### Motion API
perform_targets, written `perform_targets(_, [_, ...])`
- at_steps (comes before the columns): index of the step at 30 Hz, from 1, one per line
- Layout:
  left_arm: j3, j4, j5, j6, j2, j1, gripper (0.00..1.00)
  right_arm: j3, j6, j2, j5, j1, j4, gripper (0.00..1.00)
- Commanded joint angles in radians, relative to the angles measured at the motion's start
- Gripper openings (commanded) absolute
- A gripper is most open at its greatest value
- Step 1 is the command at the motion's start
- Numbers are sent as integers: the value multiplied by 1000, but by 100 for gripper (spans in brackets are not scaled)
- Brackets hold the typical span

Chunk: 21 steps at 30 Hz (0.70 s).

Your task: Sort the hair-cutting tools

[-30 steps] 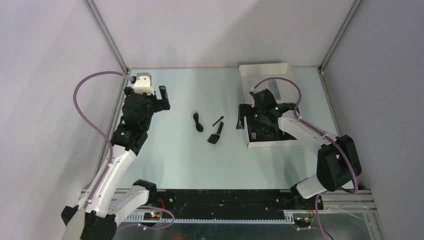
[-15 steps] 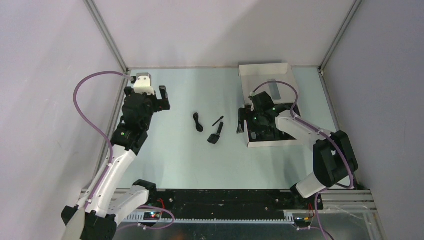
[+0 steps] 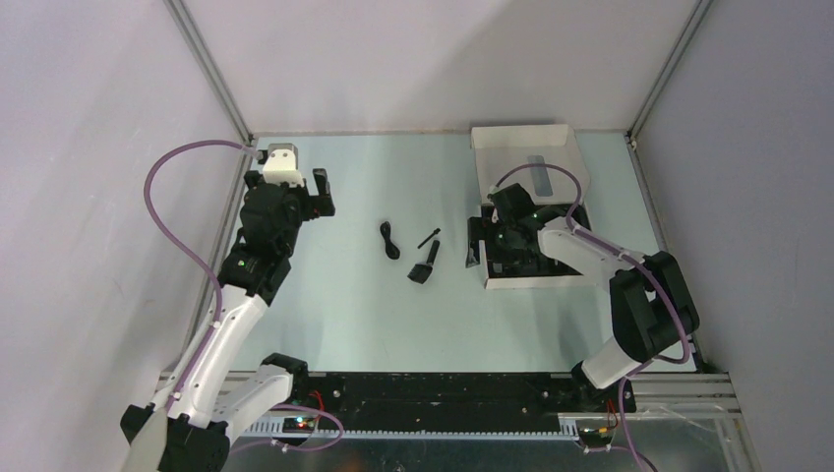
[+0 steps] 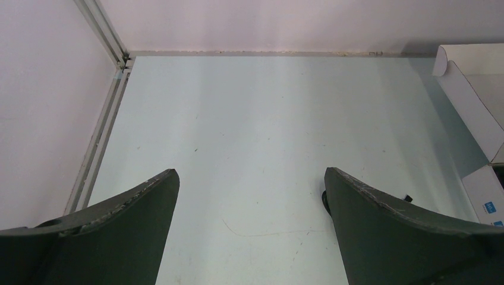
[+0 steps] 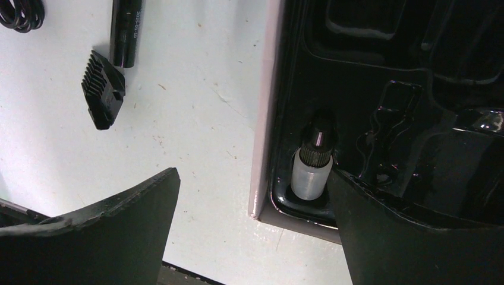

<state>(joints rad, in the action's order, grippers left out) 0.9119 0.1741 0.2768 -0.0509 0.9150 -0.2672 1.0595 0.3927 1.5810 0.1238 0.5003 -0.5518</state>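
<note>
On the table lie a black coiled cord (image 3: 389, 239), a thin black stick-brush (image 3: 428, 239) and a black comb attachment (image 3: 421, 273) at the end of a black lettered cylinder (image 3: 431, 256). The right wrist view shows the cord (image 5: 21, 12), the cylinder (image 5: 126, 32) and the comb (image 5: 104, 89). My right gripper (image 3: 484, 243) (image 5: 252, 175) is open and straddles the left wall of the white box (image 5: 264, 119). Its right finger is beside a small black-capped bottle (image 5: 312, 169) in the black tray (image 5: 386, 89). My left gripper (image 3: 320, 192) (image 4: 251, 172) is open and empty. I see no clipper.
The white cardboard box (image 3: 521, 147) with its flap open stands at the back right and shows at the right edge of the left wrist view (image 4: 469, 107). Metal frame posts and white walls close in the table on the left, back and right.
My right gripper has moved slightly down at the tray's left edge. The left arm and the items on the table have not moved.
</note>
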Motion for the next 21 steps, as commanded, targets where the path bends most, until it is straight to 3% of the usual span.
perform_targets(1, [2, -35, -6, 21, -22, 5, 99, -7, 18, -63, -64, 2, -7, 99])
perform_targets(9, [3, -34, -7, 20, -21, 5, 99, -7, 17, -151, -62, 7, 14, 99])
perform_targets(21, [1, -37, -7, 21, -23, 4, 99, -7, 19, -86, 17, 11, 96, 99])
